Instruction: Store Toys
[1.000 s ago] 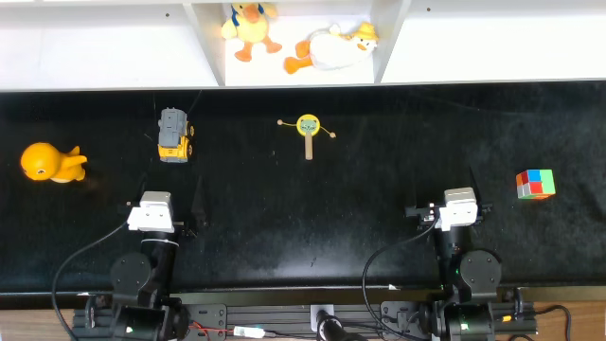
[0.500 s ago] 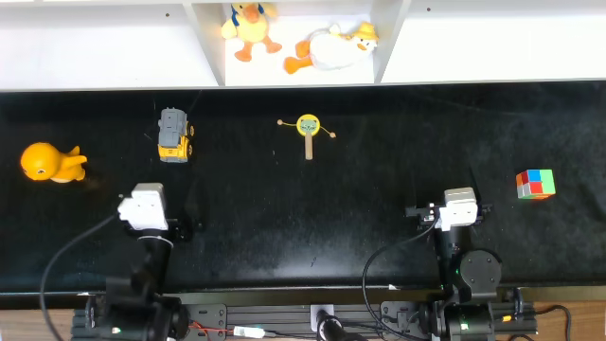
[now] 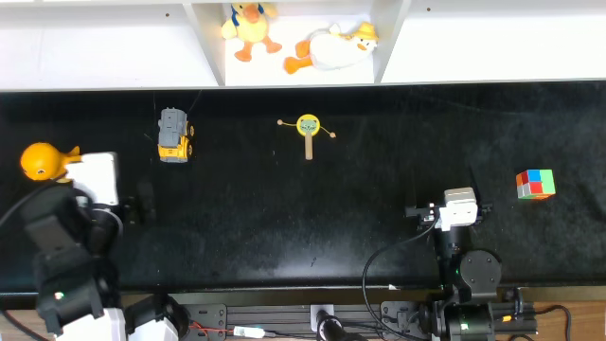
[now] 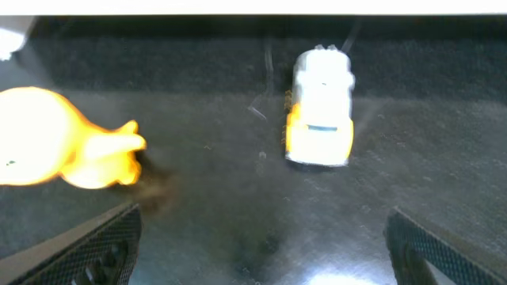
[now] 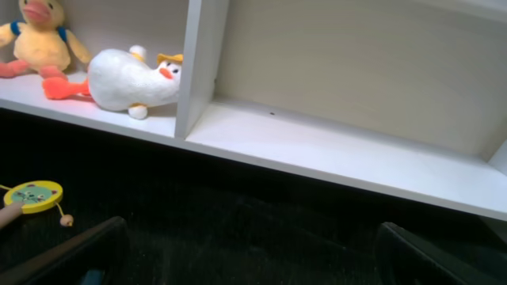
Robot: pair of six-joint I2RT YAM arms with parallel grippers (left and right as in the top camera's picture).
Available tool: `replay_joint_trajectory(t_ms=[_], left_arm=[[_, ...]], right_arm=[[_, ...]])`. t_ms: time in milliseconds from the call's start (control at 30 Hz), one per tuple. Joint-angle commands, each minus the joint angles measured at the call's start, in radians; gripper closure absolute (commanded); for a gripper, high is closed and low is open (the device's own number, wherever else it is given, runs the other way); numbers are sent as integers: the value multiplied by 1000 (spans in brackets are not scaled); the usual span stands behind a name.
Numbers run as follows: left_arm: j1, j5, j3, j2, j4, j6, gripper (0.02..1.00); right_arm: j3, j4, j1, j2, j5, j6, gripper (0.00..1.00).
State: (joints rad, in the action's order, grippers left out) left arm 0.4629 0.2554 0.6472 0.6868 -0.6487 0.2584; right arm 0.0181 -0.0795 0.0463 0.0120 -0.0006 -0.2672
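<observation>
On the black table an orange duck (image 3: 43, 161) lies at the far left, a grey and yellow toy truck (image 3: 173, 134) right of it, a green-faced rattle drum (image 3: 309, 128) in the middle and a colour cube (image 3: 535, 184) at the far right. My left arm's wrist (image 3: 95, 178) hangs just right of the duck. The left gripper (image 4: 261, 237) is open, with the orange duck (image 4: 47, 150) and the truck (image 4: 319, 108) ahead of it. My right gripper (image 5: 253, 261) is open and holds nothing, back at its base (image 3: 459, 206), facing the shelf.
A white shelf (image 3: 114, 47) runs along the table's far edge. Its middle compartment holds a yellow plush duck (image 3: 249, 26) and a white plush goose (image 3: 331, 45). The compartment (image 5: 341, 142) right of it is bare.
My left arm has swung left and risen, from in front of its base to beside the orange duck. The right arm and all toys have stayed put.
</observation>
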Motion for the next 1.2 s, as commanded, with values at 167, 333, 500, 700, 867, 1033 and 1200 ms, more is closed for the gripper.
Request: replay_joint_trajectory(t_ms=[167,333,500,700,867,1033,1200], left_arm=[[261,215,24,111,120,138,20],[295,181,24,201,191,139,20],[303,56,24,307,314,139,20],[304,11,26,342,338,224,20],[343,11,48,342,304,243,25],[416,13,97,356,258,247,23],[438,74,120,431,273,295,23]], right_arm=[[-14,4,6,-8,-9,-6,5],[-14,4,6,-8,-9,-6,5],[-14,4,6,-8,-9,-6,5],[-14,4,6,-8,-9,-6,5],[-14,4,6,-8,-9,-6,7],[-14,4,6,-8,-9,-6,5],[-14,4,6,-8,-9,-6,5]])
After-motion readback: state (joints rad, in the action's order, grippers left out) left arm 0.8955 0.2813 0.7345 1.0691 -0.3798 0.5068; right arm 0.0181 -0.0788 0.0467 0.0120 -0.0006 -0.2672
